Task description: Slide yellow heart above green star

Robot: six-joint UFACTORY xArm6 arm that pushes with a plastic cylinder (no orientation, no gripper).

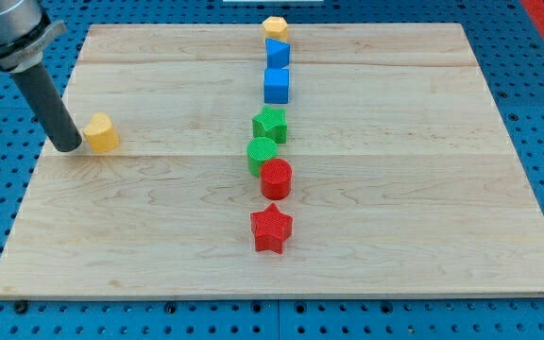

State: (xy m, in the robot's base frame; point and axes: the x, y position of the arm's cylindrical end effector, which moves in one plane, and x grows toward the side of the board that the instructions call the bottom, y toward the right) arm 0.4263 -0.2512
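The yellow heart (pixel 101 132) lies on the wooden board (pixel 423 189) near its left edge. My tip (pixel 67 147) stands just left of the heart, touching or nearly touching it. The green star (pixel 270 124) sits near the board's middle, far to the right of the heart, in a column of blocks.
A column of blocks runs down the middle: a yellow hexagon (pixel 275 26) at the top edge, a blue block (pixel 277 52), a blue cube (pixel 277 85), the green star, a green cylinder (pixel 262 154), a red cylinder (pixel 276 178) and a red star (pixel 271 228).
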